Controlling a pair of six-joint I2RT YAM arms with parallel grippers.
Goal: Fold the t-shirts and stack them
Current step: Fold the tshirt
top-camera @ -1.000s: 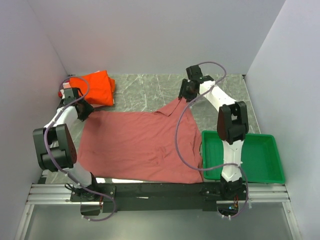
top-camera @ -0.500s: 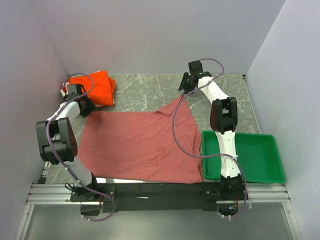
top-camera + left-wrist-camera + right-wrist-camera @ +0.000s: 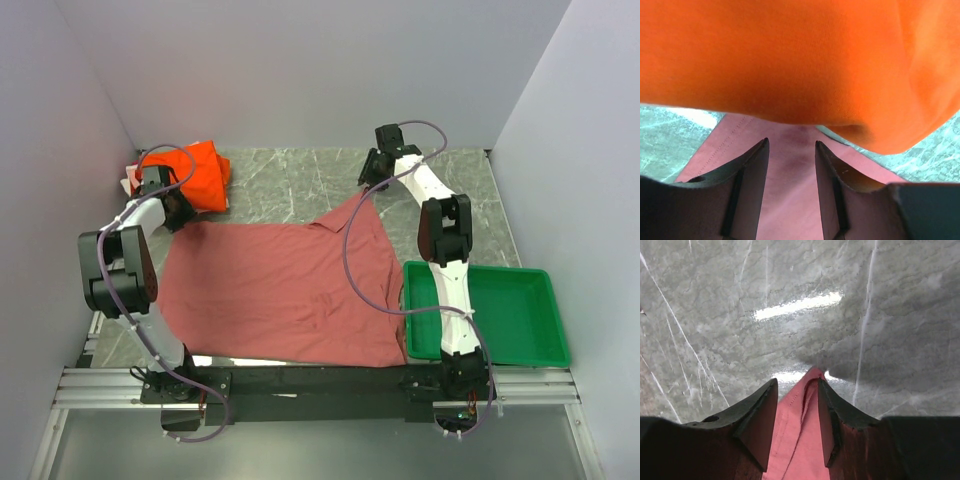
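The red tee (image 3: 285, 290) lay spread flat and unfolded across the surface (image 3: 300, 180) at frame centre, hem toward the bottom edge. The green tray (image 3: 545, 300) sat lower right, just beside it. Further up, your left tool (image 3: 790, 145) was at the tee's upper-left corner, jaws narrowly apart with red cloth across the gap. It wasn't pinched. Your right tool (image 3: 796, 385) was open around the upper-right corner, not yet clamped. The orange tee (image 3: 195, 172) sat in a compact lump upper left. My read: no fold made in the red tee, folded clothes already stacked upper left, the red one still left.
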